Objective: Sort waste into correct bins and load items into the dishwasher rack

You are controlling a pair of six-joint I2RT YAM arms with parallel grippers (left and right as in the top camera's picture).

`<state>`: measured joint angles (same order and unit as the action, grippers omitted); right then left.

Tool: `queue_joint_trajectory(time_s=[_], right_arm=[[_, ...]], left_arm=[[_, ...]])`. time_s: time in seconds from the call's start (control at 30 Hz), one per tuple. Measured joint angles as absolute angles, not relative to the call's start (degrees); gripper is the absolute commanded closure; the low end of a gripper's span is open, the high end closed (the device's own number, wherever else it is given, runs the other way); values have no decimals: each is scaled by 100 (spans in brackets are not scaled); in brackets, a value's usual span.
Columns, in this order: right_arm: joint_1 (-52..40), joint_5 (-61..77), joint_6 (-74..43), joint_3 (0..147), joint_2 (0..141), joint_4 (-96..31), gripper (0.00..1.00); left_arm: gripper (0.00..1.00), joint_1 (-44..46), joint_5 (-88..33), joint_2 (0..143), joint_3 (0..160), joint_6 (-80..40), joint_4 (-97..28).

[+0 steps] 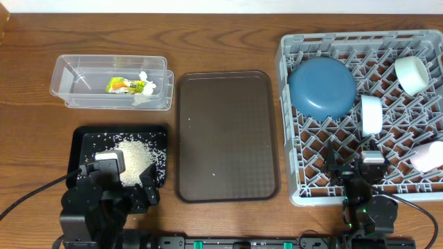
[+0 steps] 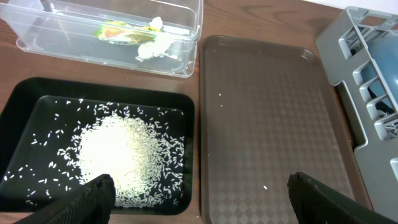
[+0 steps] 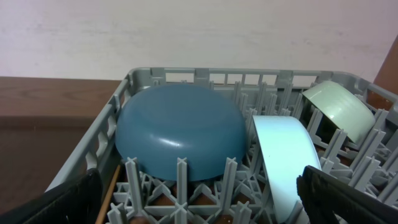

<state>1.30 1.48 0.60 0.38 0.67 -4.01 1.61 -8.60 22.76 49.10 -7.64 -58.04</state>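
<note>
Rack: bowls loaded. Rice in black tray; both jaws wide, empty. Likely next: retreat upward, clear of pegs.

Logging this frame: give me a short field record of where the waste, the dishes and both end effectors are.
clear tub: holds snack wrapper and tissue
black tray: holds rice, piled, with loose grains around
brown tray: a few white specks
rack: dark-blue bowl dome-up, pale-blue bowl on edge, mint-green bowl tilted, pink bowl at right edge, wooden stick low beside the dark-blue bowl
left end effector: open, empty
right end effector: open, empty, facing the rack
</note>
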Motion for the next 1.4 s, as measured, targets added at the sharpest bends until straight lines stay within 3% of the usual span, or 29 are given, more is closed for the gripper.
queue_joint_trajectory(time_s=[1.4], right_arm=[[130, 145, 60, 38, 69, -401, 1]], left_arm=[[9, 161, -808, 1894, 4724, -764, -5804]])
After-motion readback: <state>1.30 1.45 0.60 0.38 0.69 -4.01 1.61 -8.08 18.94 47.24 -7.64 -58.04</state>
